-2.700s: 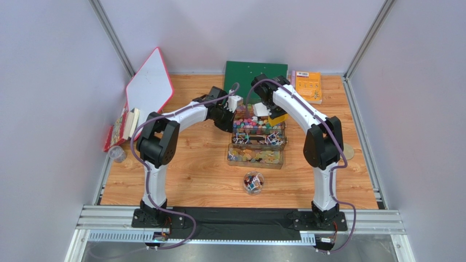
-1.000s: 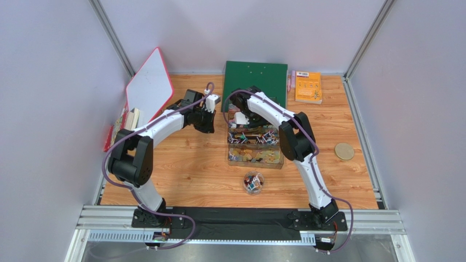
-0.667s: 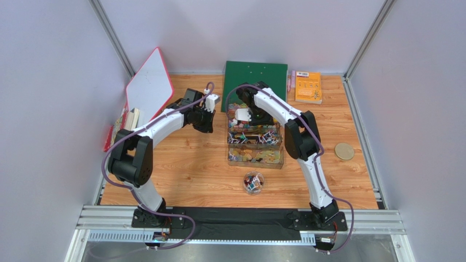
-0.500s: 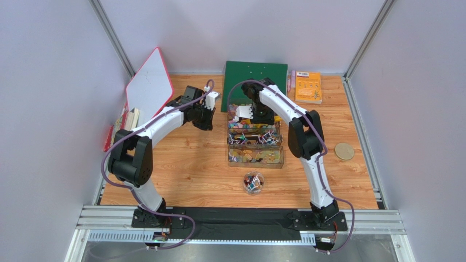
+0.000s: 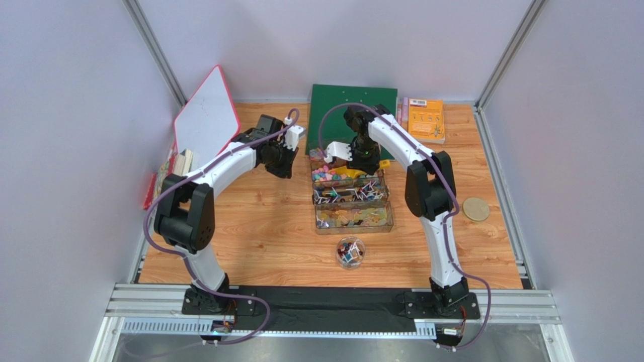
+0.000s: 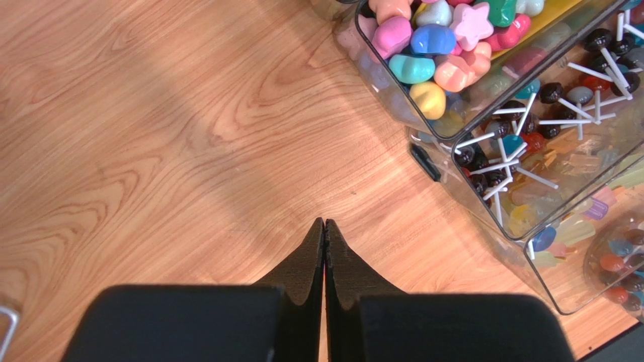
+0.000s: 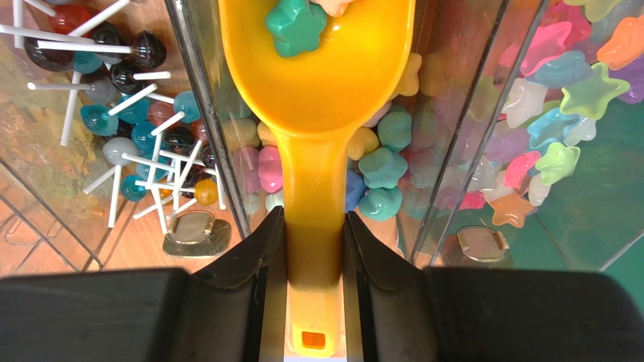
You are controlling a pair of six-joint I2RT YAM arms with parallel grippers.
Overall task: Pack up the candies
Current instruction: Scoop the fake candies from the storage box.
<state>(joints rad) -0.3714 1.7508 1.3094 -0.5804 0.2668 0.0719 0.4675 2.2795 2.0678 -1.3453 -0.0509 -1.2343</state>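
Right tool [image 7: 315,226]: clamped on the handle of the yellow scoop [image 7: 317,75], one finger on each side of the stem, firm and centred. The scoop bowl is down inside the top clear bin [image 7: 204,113]. It carries a light load: one green candy [image 7: 295,26] in full view, and part of a pale orange piece at the frame's upper edge.

Left tool [image 6: 324,226]: fingers pressed together, holding nothing. It hangs over bare bench [image 6: 151,113], just beside the stacked bins and apart from them.

Candies [image 6: 431,53]: the bulk lies in the top bin as a dense heap of pink, blue, yellow and orange pieces. The tier below holds lollipops [image 6: 514,136], and a third tier sits nearer the arms.

Progress: a scoopful is loaded but not delivered. A small round tub [image 5: 350,252] stands alone on the bench, in front of the bins and well apart from the scoop – in my judgement the likely receiver. It holds a few coloured items, though the overhead view is too coarse to tell what kind.

Assessment: the task is at an early stage. Outstanding items are carrying the scoop to the receiver, tipping it without spilling, and repeating the run – the bin is far from drawn down.
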